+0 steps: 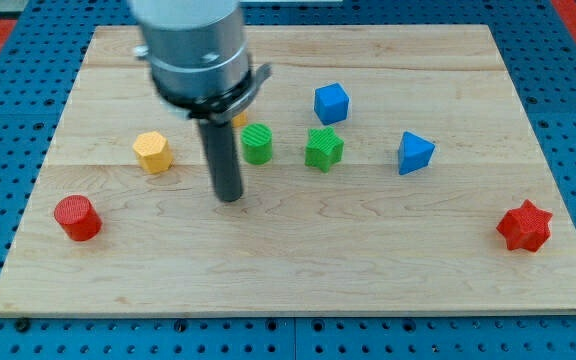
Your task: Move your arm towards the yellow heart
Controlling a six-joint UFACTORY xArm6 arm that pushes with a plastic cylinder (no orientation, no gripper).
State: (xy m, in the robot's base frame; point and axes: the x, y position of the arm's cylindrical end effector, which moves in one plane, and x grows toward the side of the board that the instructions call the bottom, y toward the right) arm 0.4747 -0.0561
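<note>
Moving my tip (229, 197) in front of the gap between yellow hexagon (153, 152) and green cylinder (257, 144), no jaws, yellow heart (240, 118) mostly hidden behind rod.

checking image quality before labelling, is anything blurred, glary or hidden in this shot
Camera view: even, soft light, no harsh glare on the wooden board; blocks are sharp; the arm's grey housing up close looks soft and hides a yellow-orange block behind it; my tip casts only a faint shadow.
</note>
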